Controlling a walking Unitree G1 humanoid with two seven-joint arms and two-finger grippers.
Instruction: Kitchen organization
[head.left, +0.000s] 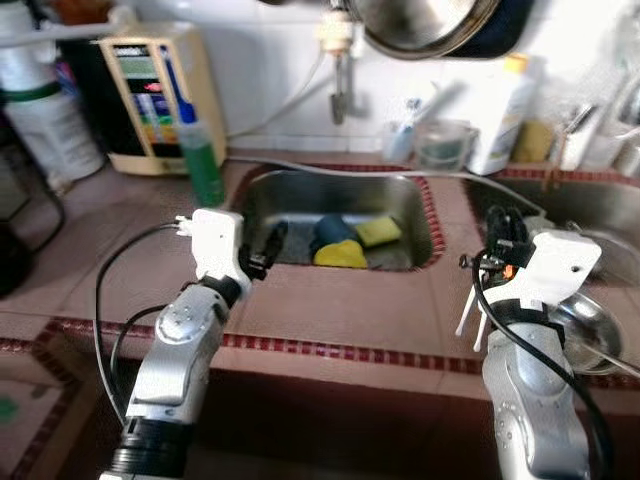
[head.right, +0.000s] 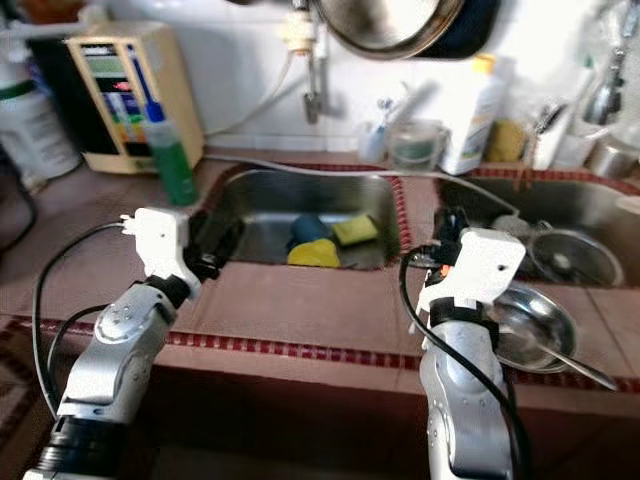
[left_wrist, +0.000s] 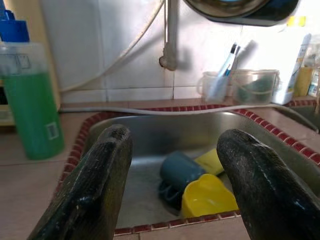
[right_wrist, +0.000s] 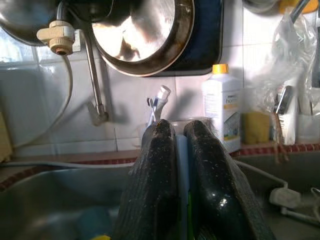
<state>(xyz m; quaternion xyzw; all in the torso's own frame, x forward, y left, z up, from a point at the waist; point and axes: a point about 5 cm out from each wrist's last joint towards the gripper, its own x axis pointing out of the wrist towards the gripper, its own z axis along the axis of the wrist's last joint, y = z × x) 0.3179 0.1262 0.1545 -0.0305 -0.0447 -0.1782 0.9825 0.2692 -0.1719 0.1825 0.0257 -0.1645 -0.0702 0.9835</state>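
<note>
I see two sinks set in the tiled counter (head.left: 340, 305). The left sink (head.left: 300, 200) holds three things near its front edge: one blue cup (left_wrist: 182, 172), one yellow cup (left_wrist: 207, 197) and one yellow sponge (head.left: 378, 231). My left gripper (left_wrist: 172, 185) hangs over the front left corner of this sink with its two fingers wide apart and nothing between them. My right gripper (right_wrist: 181, 175) is above the counter between the sinks. Its two fingers are pressed nearly together on a thin pale blue thing (right_wrist: 182, 165); I cannot tell what it is. One green soap bottle (head.left: 202, 160) stands by the left sink's back left corner. One metal bowl (head.right: 535, 325) lies at the counter's front right edge.
</note>
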